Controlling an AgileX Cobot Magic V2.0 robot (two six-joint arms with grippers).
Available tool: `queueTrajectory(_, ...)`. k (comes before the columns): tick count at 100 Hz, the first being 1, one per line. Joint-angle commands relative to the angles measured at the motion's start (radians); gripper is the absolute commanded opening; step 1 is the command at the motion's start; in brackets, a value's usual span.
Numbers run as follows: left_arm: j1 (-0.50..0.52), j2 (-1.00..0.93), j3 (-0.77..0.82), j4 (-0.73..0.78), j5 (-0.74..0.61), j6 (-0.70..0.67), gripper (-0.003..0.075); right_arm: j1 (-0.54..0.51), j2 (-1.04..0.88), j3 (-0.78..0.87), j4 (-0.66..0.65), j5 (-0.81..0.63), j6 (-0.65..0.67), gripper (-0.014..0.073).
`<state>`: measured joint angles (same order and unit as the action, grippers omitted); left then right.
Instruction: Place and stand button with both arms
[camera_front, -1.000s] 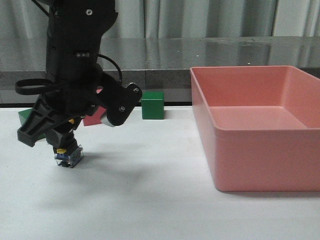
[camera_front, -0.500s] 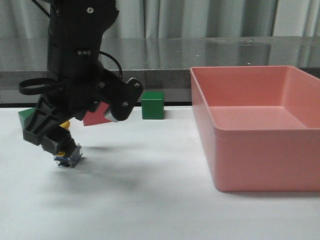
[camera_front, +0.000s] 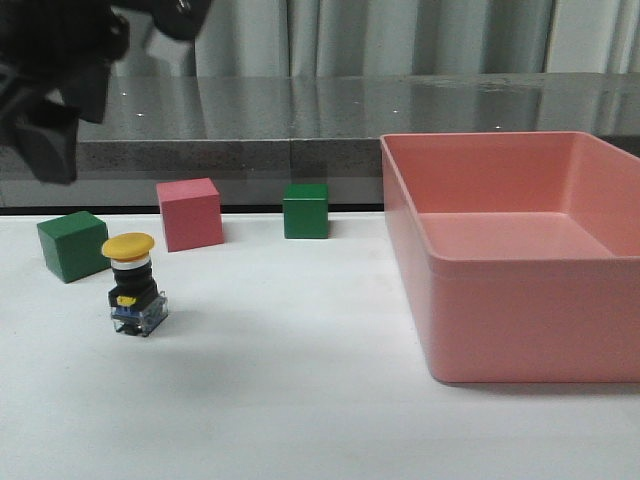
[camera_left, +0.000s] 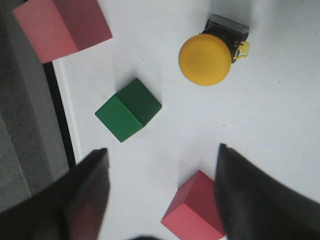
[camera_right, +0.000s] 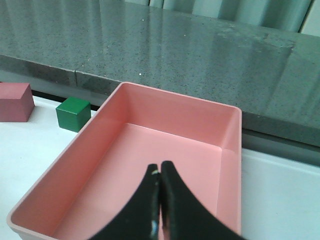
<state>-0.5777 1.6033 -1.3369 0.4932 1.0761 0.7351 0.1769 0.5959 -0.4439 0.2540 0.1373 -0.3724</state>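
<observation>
The button (camera_front: 131, 287) stands upright on the white table, yellow cap on top and clear-blue base down, with nothing touching it. My left arm (camera_front: 45, 95) hangs high at the upper left, well above it. In the left wrist view the button (camera_left: 212, 52) shows from above, apart from my left gripper (camera_left: 161, 150), which is open and empty. My right gripper (camera_right: 160, 169) is shut with nothing between its fingers, held back short of the pink bin (camera_right: 227, 150) and pointing toward it. The right arm does not show in the front view.
A green cube (camera_front: 72, 245), a pink cube (camera_front: 190, 213) and a second green cube (camera_front: 305, 210) line the table's back. The large pink bin (camera_front: 500, 320) fills the right side. Below the left gripper lie a green cube (camera_left: 129, 109) and a pink cube (camera_left: 195, 212).
My left gripper has let go of the button and risen up and to the left. The button now stands alone where it was set down.
</observation>
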Motion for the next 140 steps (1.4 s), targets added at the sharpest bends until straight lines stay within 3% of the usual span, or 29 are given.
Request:
queueTrajectory(1,0.047,-0.121,-0.029,-0.090,0.003,-0.015,0.0179,-0.006,-0.003,-0.024,0.008,-0.078,0.002,-0.0113)
queueTrajectory(7,0.098,-0.167,-0.029,-0.190,-0.007,-0.017,-0.0023,-0.006,-0.003,-0.024,0.008,-0.078,0.002,-0.0113)
queueTrajectory(24,0.262,-0.298,-0.010,-0.438,-0.069,-0.022,-0.0020,-0.006,-0.003,-0.024,0.008,-0.078,0.002,-0.0113)
queueTrajectory(44,0.398,-0.514,0.214,-0.609,-0.438,-0.022,-0.0020,-0.006,-0.003,-0.024,0.008,-0.078,0.002,-0.0113)
queueTrajectory(83,0.412,-0.966,0.804,-0.843,-0.890,-0.022,-0.0020,-0.006,-0.003,-0.024,0.008,-0.078,0.002,-0.0113)
queueTrajectory(110,0.412,-1.146,0.981,-1.009,-0.972,-0.022,-0.0020,-0.006,-0.003,-0.024,0.008,-0.078,0.002,-0.0113)
queueTrajectory(140,0.412,-1.148,1.003,-1.017,-1.014,-0.022,-0.0020,-0.006,-0.003,-0.024,0.008,-0.078,0.002,-0.0113)
